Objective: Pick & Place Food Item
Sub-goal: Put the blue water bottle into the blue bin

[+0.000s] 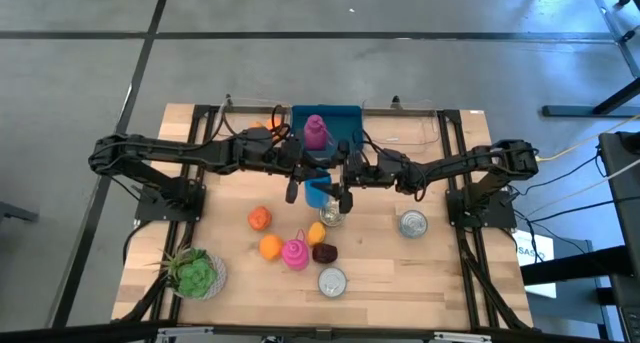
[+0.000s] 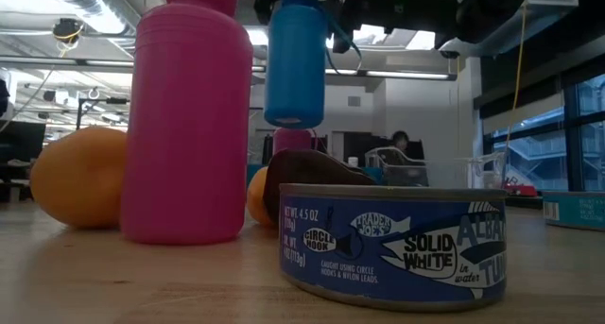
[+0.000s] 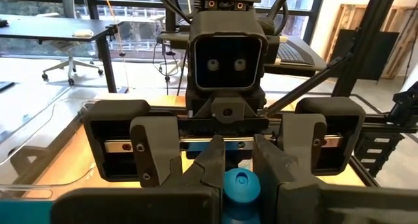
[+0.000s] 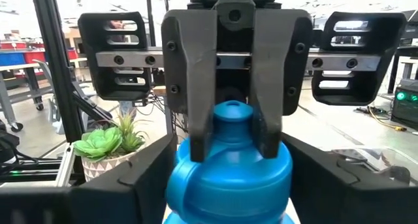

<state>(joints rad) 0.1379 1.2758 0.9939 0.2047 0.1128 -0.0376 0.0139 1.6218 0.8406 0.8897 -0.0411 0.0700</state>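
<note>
A blue bottle (image 2: pixel 295 64) hangs upright, clear of the table, above the middle of the table, between my two arms (image 1: pixel 317 190). My left gripper (image 4: pixel 228 129) reaches in level from the table's left and is shut on the bottle's top. My right gripper (image 3: pixel 238 164) comes level from the table's right, facing the left one. Its fingers (image 4: pixel 130 188) stand apart on either side of the bottle's body (image 4: pixel 228 178). On the table below lie oranges (image 1: pixel 260 219), a lemon (image 1: pixel 316 233) and a dark brown piece (image 1: pixel 324 252). My left gripper pinches the blue bottle's cap (image 4: pixel 230 113) between its two fingers (image 4: pixel 192 87), one on each side. The fingers come level from the table's left. The bottle hangs upright below them, clear of the table. My right gripper's fingers lie close along the bottle's body; whether they touch it I cannot tell.
A pink bottle (image 1: pixel 295 253) stands near the fruit, and another (image 1: pixel 316 131) is in the blue bin (image 1: pixel 345 118) at the far edge. Two tuna cans (image 1: pixel 332 281) (image 1: pixel 412 223), a clear cup (image 1: pixel 330 216) and a potted succulent (image 1: pixel 195 273) are on the table too.
</note>
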